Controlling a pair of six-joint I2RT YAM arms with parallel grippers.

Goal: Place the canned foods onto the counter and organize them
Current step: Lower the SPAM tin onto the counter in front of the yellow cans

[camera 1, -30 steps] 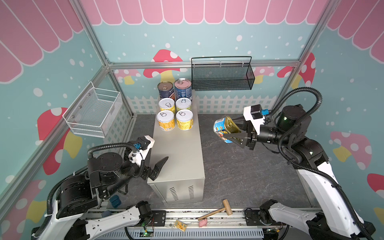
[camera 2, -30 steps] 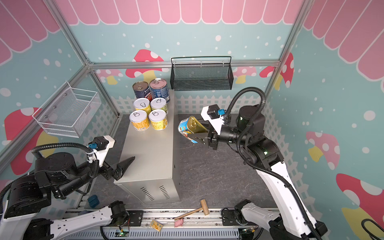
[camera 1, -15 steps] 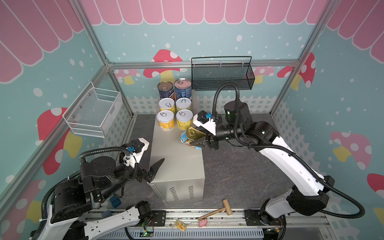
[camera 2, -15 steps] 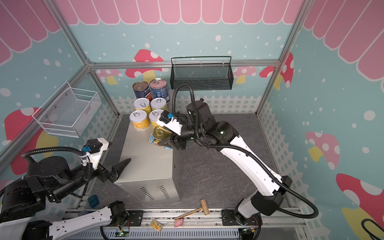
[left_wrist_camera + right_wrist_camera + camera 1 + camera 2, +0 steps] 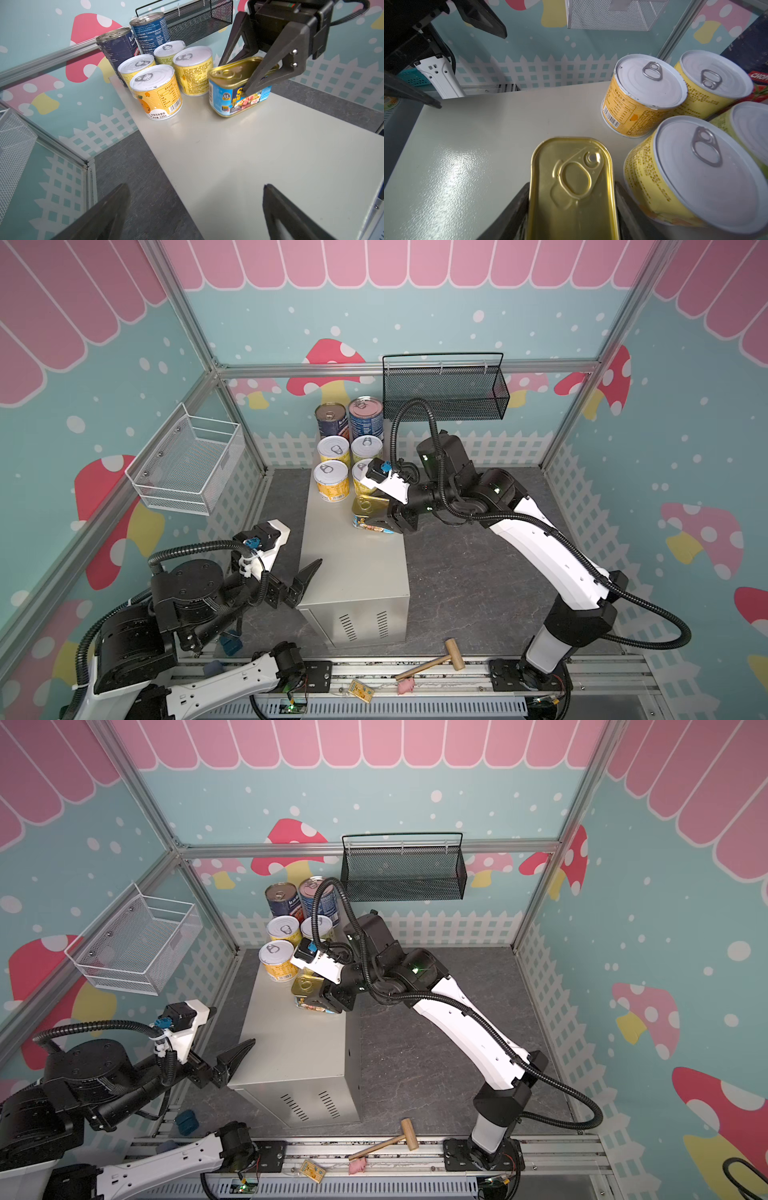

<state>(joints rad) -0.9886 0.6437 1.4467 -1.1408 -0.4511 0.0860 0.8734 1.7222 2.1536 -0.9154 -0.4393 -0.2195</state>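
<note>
The gold-topped SPAM tin [image 5: 365,506] [image 5: 571,187] stands on the beige counter [image 5: 353,568] [image 5: 249,155], just in front of the yellow cans. My right gripper [image 5: 376,516] [image 5: 572,207] is just opening at its two long sides. Several short yellow cans [image 5: 331,481] [image 5: 155,91] [image 5: 648,93] sit in a block behind it. Two tall dark-blue cans [image 5: 330,420] [image 5: 116,49] stand at the counter's far end. My left gripper [image 5: 305,578] [image 5: 196,187] is open and empty at the counter's near left edge.
A black mesh basket [image 5: 444,393] hangs on the back wall above the cans. On the left wall hangs a white wire basket [image 5: 187,466]. A wooden mallet [image 5: 436,659] lies on the front rail beside a small pink toy [image 5: 403,686].
My right arm swung left from mid-air with the SPAM tin and lowered it onto the counter beside the yellow cans. The left gripper barely moved and stays open.
</note>
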